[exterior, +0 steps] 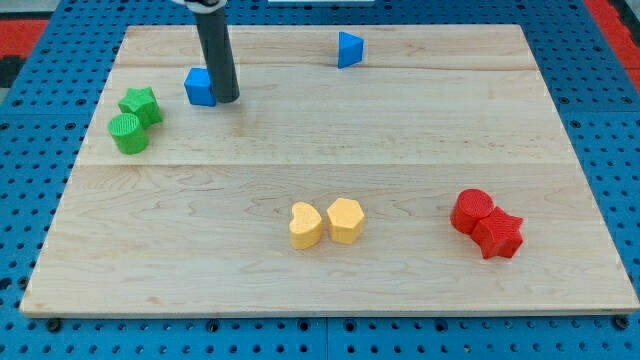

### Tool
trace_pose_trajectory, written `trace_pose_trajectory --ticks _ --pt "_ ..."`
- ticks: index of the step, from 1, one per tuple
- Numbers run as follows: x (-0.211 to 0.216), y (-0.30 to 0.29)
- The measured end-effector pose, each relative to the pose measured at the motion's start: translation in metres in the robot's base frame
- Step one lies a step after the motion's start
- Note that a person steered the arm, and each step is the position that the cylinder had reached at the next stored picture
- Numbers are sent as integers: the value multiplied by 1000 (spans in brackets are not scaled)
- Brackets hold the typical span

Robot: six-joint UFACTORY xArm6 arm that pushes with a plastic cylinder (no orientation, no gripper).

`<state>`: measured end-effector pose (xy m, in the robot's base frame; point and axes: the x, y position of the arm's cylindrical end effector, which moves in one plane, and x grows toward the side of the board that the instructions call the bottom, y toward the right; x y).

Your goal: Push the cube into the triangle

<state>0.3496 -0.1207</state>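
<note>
A blue cube (199, 87) sits near the view's top left of the wooden board (330, 290). My tip (227, 98) rests on the board right against the cube's right side. A blue triangle block (349, 49) lies near the view's top edge, well to the right of the cube and my tip.
A green star (141, 104) and a green cylinder (128, 133) sit touching at the view's left. A yellow heart (305, 226) and a yellow hexagon (345, 220) sit at bottom centre. A red cylinder (471, 211) and red star (497, 236) sit at bottom right.
</note>
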Motion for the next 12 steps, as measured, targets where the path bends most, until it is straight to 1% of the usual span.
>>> trace_pose_trajectory --ticks 1,2,3,4,5,6,7,8,11,12 --pt "8 -34" --pt "-38 -59" --pt "-53 -6" --pt "-73 -4" --pt "-86 -39" --pt "-108 -2" --pt "-103 91" --pt "-102 115" --pt "-99 110" --pt "-118 78"
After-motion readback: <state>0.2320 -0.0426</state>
